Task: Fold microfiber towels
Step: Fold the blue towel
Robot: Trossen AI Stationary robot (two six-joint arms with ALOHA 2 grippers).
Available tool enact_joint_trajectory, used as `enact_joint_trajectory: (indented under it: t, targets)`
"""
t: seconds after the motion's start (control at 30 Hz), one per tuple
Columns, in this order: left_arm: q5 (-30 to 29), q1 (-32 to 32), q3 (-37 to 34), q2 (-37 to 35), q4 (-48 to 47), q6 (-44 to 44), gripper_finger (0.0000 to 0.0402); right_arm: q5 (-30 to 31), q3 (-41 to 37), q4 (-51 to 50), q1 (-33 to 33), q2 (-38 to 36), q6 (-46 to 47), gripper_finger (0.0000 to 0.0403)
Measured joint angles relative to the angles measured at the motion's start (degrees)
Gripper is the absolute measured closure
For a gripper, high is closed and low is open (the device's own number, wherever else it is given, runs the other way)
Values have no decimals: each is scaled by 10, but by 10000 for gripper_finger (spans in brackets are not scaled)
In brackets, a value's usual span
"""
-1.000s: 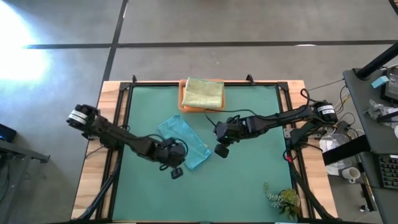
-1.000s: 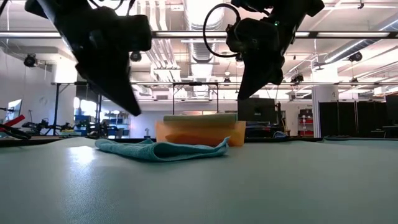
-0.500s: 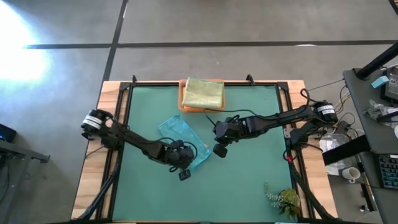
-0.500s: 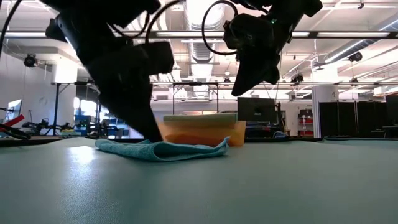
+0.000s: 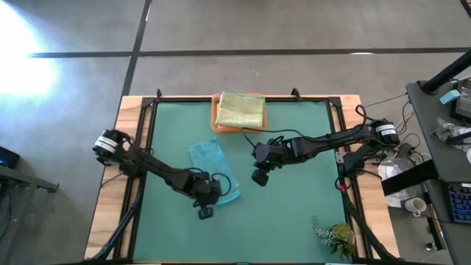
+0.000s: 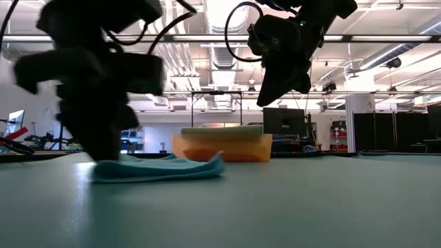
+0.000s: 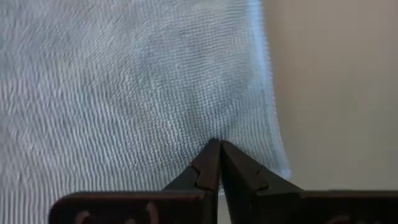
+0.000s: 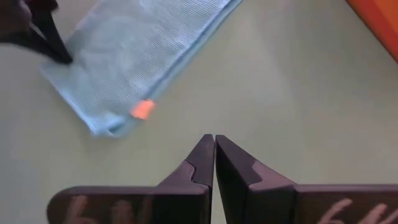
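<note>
In the high view, a teal towel is seen lying folded into a long strip, slightly left of the frame's centre, on the green mat of the desk. The left tool is placed at the strip's lower end, its fingers brought together with nothing seen between them. The right tool is held just to the right of the towel, apart from it, its fingers likewise pressed together and empty. A pale green towel is seen folded in the orange tray at the upper middle of the frame.

In the low view, the teal towel is shown flat on the desk at the left of centre. The left tool is lowered onto the towel's left end. The right tool is raised above the desk in the upper middle of the frame, clear of the cloth. The tray stands behind the towel.

In the left wrist view, the frame is filled mostly by the teal towel, and the closed fingertips are seen resting on it near its edge.

In the right wrist view, the teal towel is seen in the upper left, with an orange tag at its edge. The right tool's closed fingers are held over bare mat, apart from the towel.
</note>
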Motion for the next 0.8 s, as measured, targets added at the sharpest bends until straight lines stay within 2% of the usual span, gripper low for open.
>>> enact_joint_trajectory:
  t: [0.23, 0.5, 0.63, 0.8]
  targets:
    - [6, -22, -2, -30, -124, 0, 400, 0, 0, 0, 0, 0, -1, 394]
    - [6, -21, 7, -49, -151, 56, 397, 0, 0, 0, 0, 0, -1, 394]
    - [5, -21, 36, -50, -223, 65, 368, -1, 0, 1, 0, 0, 5, 394]
    - [3, -18, 63, -50, -299, 66, 304, -37, 4, 4, 1, 0, -1, 380]
